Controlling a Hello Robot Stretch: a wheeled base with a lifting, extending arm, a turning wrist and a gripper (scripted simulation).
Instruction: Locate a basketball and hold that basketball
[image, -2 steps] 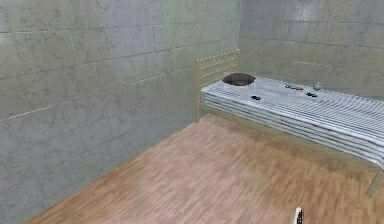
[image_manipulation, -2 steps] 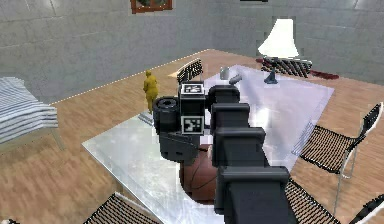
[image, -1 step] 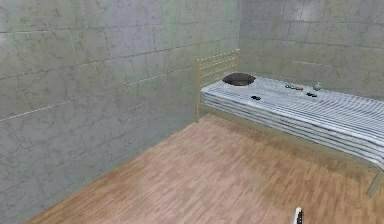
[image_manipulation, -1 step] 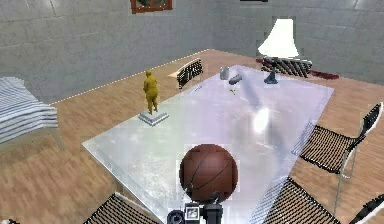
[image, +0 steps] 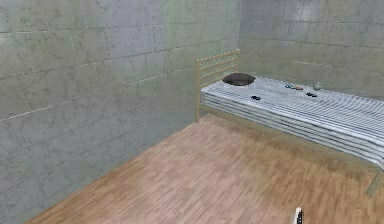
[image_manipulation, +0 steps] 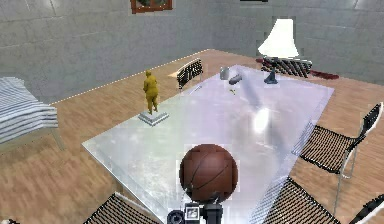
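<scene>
A brown basketball (image_manipulation: 209, 172) with dark seams shows at the near end of a long pale glossy table (image_manipulation: 150, 150) in the arm side view. Just below the ball, at the bottom edge, is the gripper (image_manipulation: 200, 212), its dark body next to a small white marked square. The ball is right at or behind the gripper's far end over the tabletop, so I cannot tell whether the gripper holds it or whether the ball rests on the table.
On the table stand a golden statue (image_manipulation: 151, 95), a white-shaded lamp (image_manipulation: 278, 42) and small grey items (image_manipulation: 232, 77). Mesh-backed chairs (image_manipulation: 332, 147) ring it. The forward view has a striped bed (image: 300, 110) with a dark round thing (image: 238, 79), a grey tiled wall (image: 90, 90) and wooden floor (image: 210, 180).
</scene>
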